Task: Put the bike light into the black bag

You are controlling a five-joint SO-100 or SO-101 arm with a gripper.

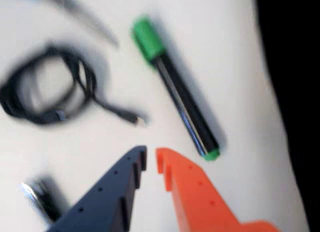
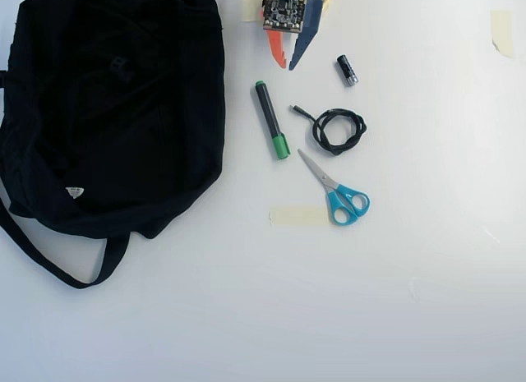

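Note:
The black bag (image 2: 115, 111) lies at the left of the overhead view, with a white label and a long strap; its dark edge fills the right side of the wrist view (image 1: 295, 67). No ring-shaped bike light shows clearly. A faint small dark shape (image 2: 119, 67) sits on the bag's fabric, and I cannot tell what it is. My gripper (image 2: 287, 66) hovers at the top centre, near the marker's black end. In the wrist view the gripper (image 1: 151, 153) has a blue and an orange finger, tips nearly together, holding nothing.
A green-capped black marker (image 2: 270, 119) (image 1: 177, 90) lies right of the bag. A coiled black cable (image 2: 337, 129) (image 1: 50, 87), a black-and-silver cylinder (image 2: 346, 71) (image 1: 40, 197), blue-handled scissors (image 2: 337, 193) and a tape strip (image 2: 297, 215) lie on the white table.

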